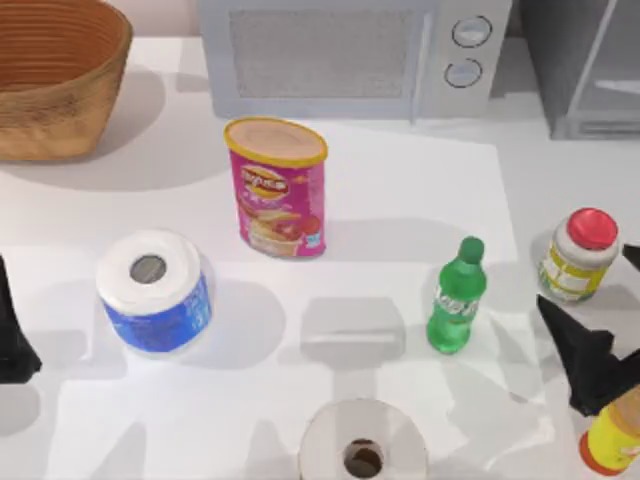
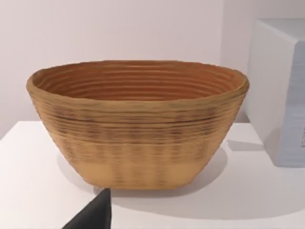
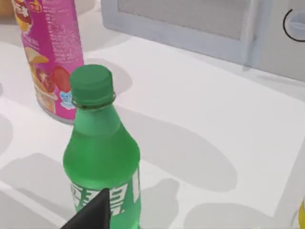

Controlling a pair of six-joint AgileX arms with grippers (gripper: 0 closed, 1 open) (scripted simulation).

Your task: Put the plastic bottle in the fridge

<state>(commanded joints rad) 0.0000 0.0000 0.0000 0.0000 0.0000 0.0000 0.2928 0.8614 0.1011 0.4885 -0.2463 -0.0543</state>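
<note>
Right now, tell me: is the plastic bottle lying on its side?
No, the plastic bottle stands upright on the table, cap up.

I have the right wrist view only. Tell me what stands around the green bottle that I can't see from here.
Observer: On the top view, a red-lidded white jar stands upright to the right of the plastic bottle, apart from it.
Operator: Give me the fridge's position.
Observer: The fridge sits at the table's far right corner, beside the microwave.
Operator: Report my right gripper relative to the bottle.
Observer: The right gripper is to the bottle's right and nearer the front edge, not touching it; a yellow bottle stands just in front of it.
Operator: Report the left arm.
Observer: The left gripper sits at the table's left edge, facing a woven basket.
</note>
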